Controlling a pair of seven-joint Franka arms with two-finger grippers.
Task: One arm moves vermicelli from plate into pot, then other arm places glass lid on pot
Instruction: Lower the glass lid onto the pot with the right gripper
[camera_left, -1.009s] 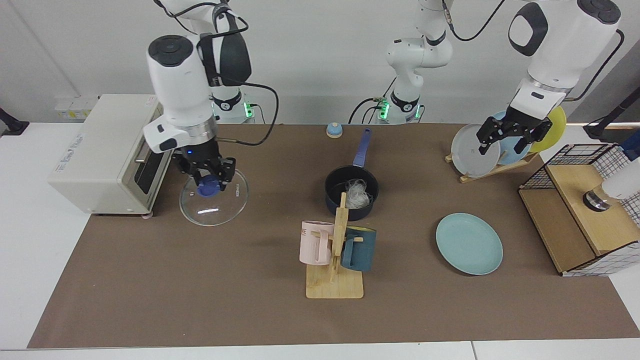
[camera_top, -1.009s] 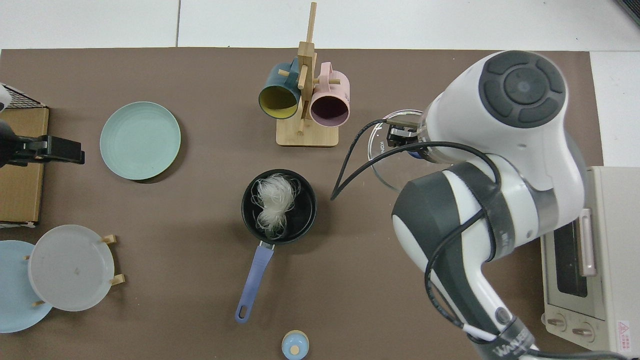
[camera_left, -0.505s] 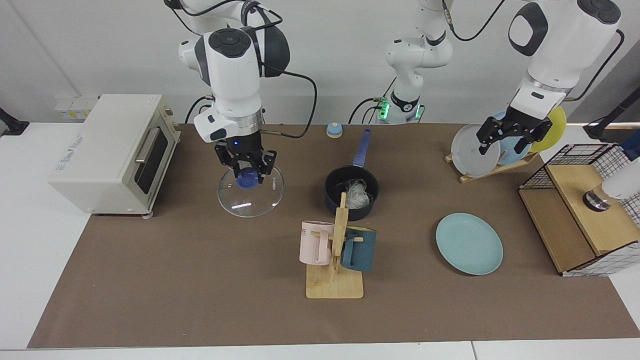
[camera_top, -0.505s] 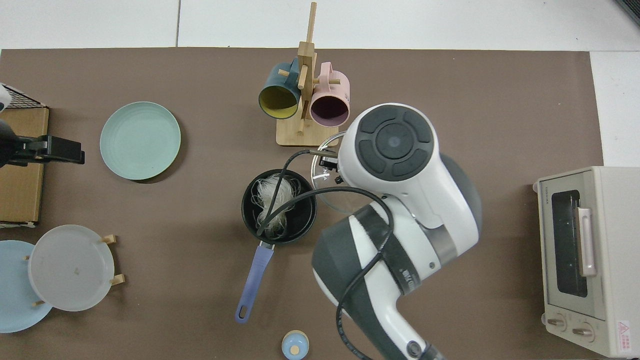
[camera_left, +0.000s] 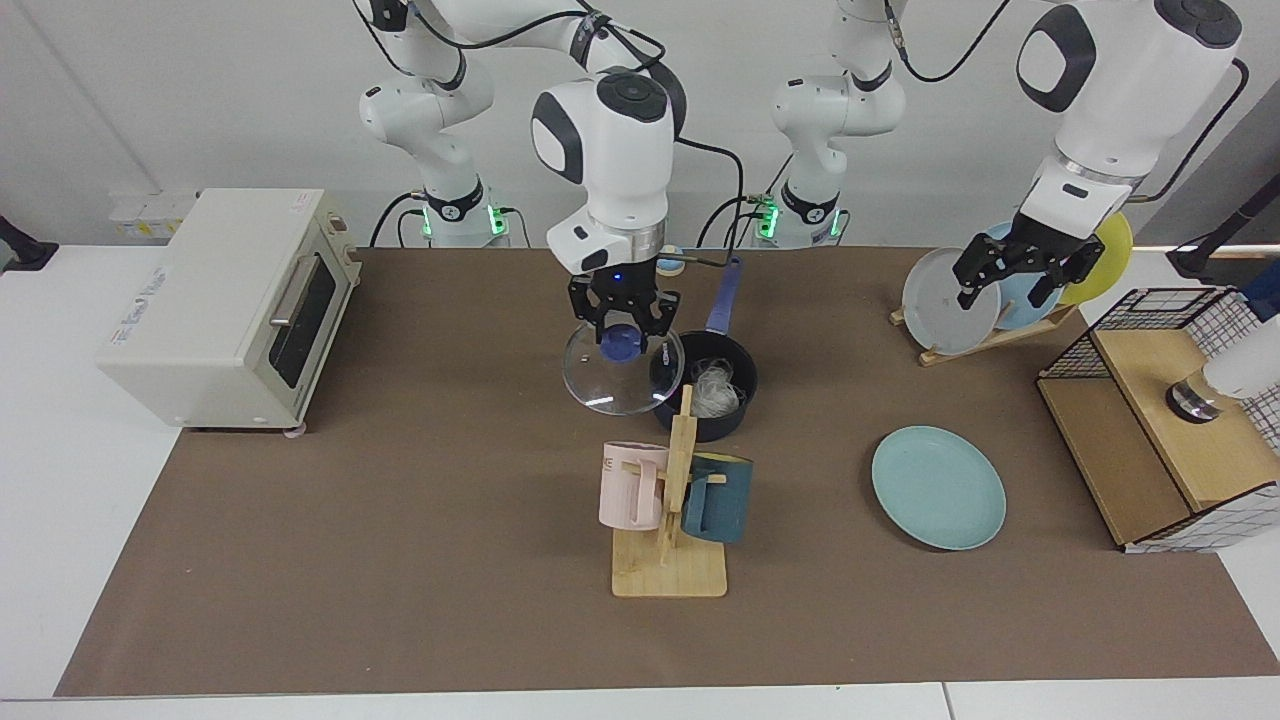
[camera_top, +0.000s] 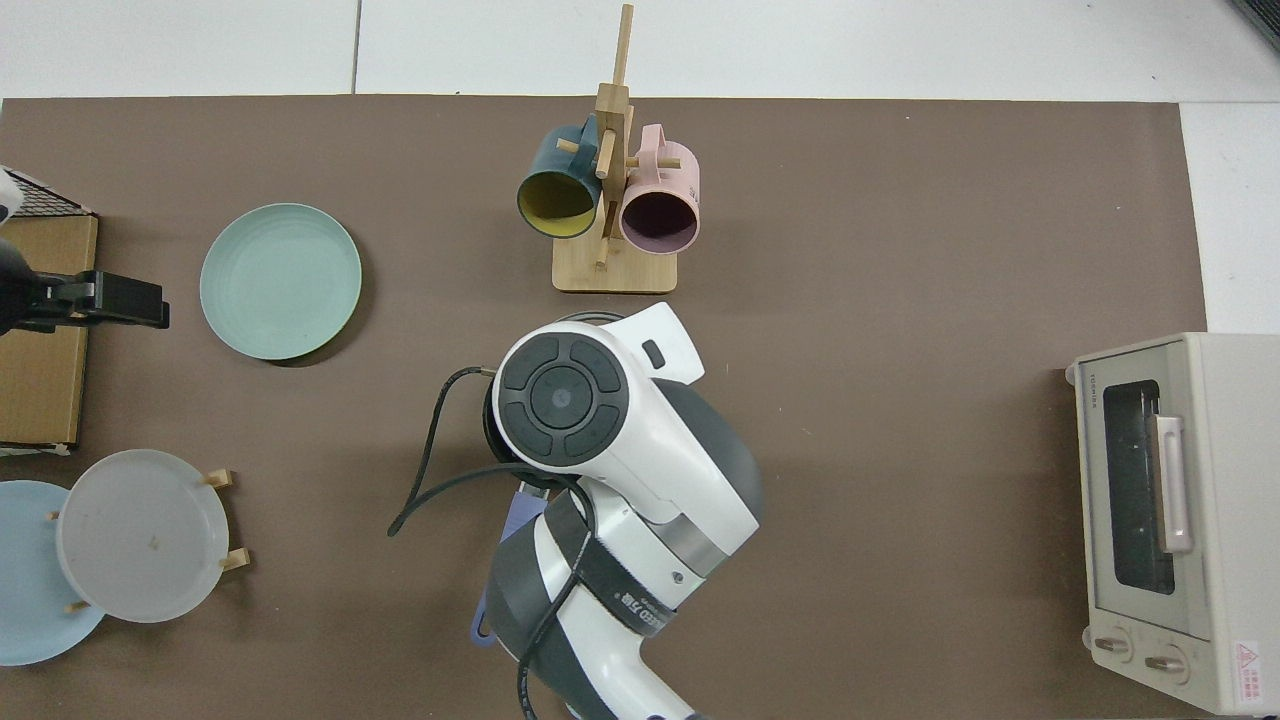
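Overhead, right gripper (camera_left: 624, 330) clamped on glass lid (camera_left: 622, 372) knob, beside pot (camera_left: 704, 387), left gripper (camera_left: 1018, 274) apart.

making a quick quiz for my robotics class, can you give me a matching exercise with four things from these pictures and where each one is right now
Things:
1. clear glass lid with blue knob
2. white tangle of vermicelli
3. round light teal plate
4. pink mug

Places:
A. bare on the brown mat, nothing on it
B. hanging on the wooden rack
C. held in the right gripper, partly over the pot's rim
D. inside the dark navy pot

Pairs: 1-C, 2-D, 3-A, 4-B
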